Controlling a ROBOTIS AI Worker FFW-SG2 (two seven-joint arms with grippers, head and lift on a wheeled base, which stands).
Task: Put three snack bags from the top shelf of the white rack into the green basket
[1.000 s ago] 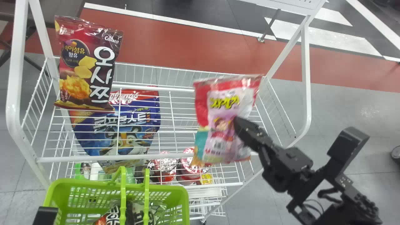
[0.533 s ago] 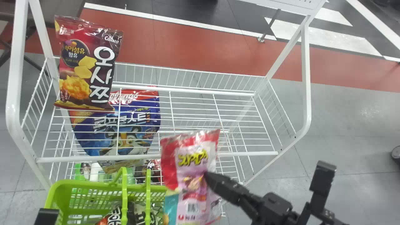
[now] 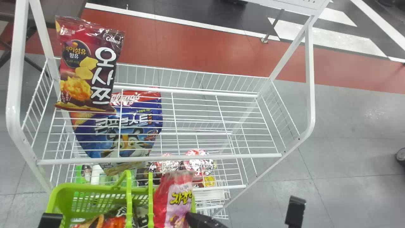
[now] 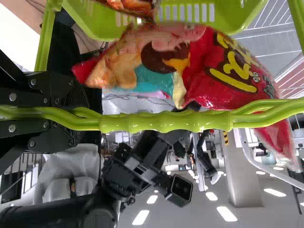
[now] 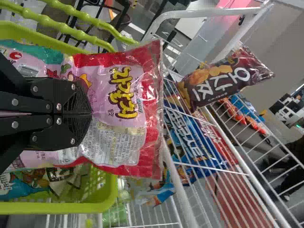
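Right now, the red-and-pink snack bag (image 3: 171, 202) is over the right part of the green plastic basket (image 3: 65, 190), overlapping its far rim. The right gripper (image 3: 190, 218) holds it, the flat black fingers pinched together on the middle of the bag. In the right wrist view the sealed red end of the bag reaches past the basket's rim, on the side towards the white wire rack (image 3: 158, 158).

The left gripper (image 3: 50, 220) is low at the basket's left side. In the left wrist view its black fingers are drawn together by a ribbed green handle (image 4: 166, 122); whether the handle runs between them or across in front, I cannot tell.

Inside the basket lie snack packs (image 3: 115, 221) with orange, red and black printing; how many, I can't say. The basket sits against the near edge of the rack, towards its left corner.

At the left end of the rack's top shelf, a dark red and brown snack bag (image 3: 88, 66) stands tall beside the corner post. A big blue bag with a red top (image 3: 126, 126) shows through the wires of that shelf. Lower down, behind the near rail, are foil-topped red cups (image 3: 199, 163) and, farther left, green and white containers (image 3: 95, 174).
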